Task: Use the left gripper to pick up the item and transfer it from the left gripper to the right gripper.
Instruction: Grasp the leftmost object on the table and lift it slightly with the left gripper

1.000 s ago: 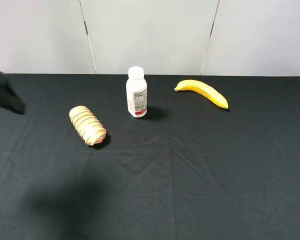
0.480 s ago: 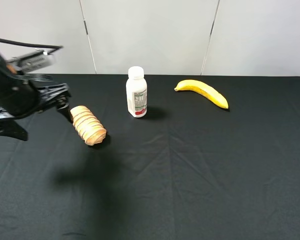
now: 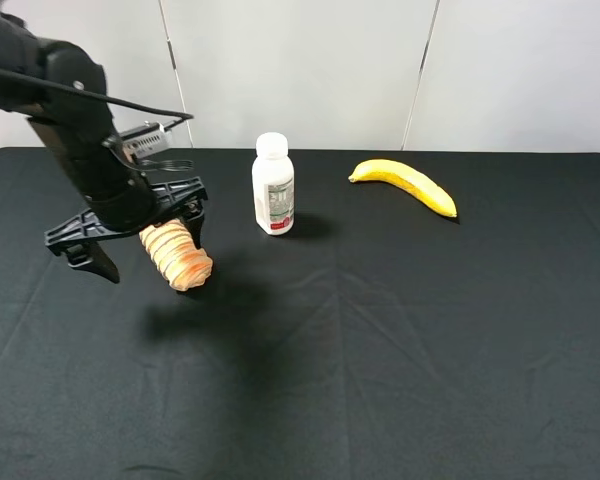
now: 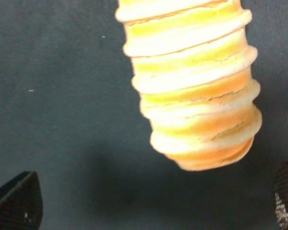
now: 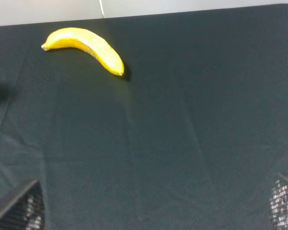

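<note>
Left gripper [image 3: 150,250], frame left, fingers apart over sliced bread loaf [image 3: 177,257]: centre mid-loaf, lower, close gently. Right gripper [image 5: 151,208] fingers apart.

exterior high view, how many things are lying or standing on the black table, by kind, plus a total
sliced bread roll: 1
white bottle: 1
yellow banana: 1
total: 3
</note>
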